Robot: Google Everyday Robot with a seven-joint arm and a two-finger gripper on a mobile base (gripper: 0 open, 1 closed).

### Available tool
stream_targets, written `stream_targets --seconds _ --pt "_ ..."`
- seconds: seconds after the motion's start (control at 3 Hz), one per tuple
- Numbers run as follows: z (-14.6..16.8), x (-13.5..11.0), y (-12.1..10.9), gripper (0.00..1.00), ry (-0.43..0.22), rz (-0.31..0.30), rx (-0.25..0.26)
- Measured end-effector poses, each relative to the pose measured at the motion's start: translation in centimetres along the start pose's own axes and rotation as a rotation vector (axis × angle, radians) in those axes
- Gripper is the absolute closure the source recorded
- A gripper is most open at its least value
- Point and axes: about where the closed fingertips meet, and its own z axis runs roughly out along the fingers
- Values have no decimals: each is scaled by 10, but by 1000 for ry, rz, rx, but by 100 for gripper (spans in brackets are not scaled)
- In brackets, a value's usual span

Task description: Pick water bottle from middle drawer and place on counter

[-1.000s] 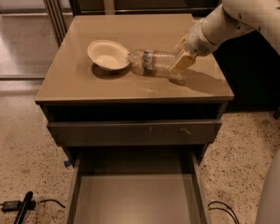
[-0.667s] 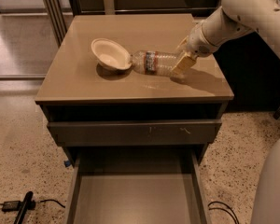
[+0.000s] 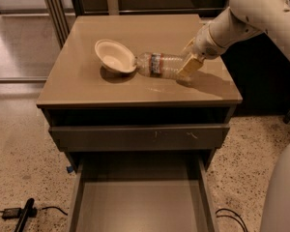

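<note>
The water bottle [image 3: 159,65] lies on its side just above the counter [image 3: 87,88], cap end to the left. The cap end touches the rim of a white bowl [image 3: 113,56], which is tilted with its left side raised. My gripper [image 3: 187,66] is opening around the bottle's bottom end, at the right of the counter. The white arm comes in from the upper right. The middle drawer [image 3: 140,202] stands pulled out below, and its dark floor is bare.
A shut drawer front with small pale scratches [image 3: 140,137] sits under the counter. Speckled floor surrounds the cabinet. A black cable and plug [image 3: 19,212] lie at the lower left. A white part of the robot's body [image 3: 282,192] fills the lower right.
The bowl was lying flat and now stands tilted against the bottle's cap end. The bottle and gripper have barely shifted.
</note>
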Motion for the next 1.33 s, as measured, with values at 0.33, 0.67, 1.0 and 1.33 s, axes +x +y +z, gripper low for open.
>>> stream_targets --seconds 0.33,0.67,1.0,1.33 --pt "0 0 0 29 0 0 0" --pt "0 0 0 6 0 0 0" --pt "0 0 0 0 0 0 0" --pt "0 0 0 0 0 0 0"
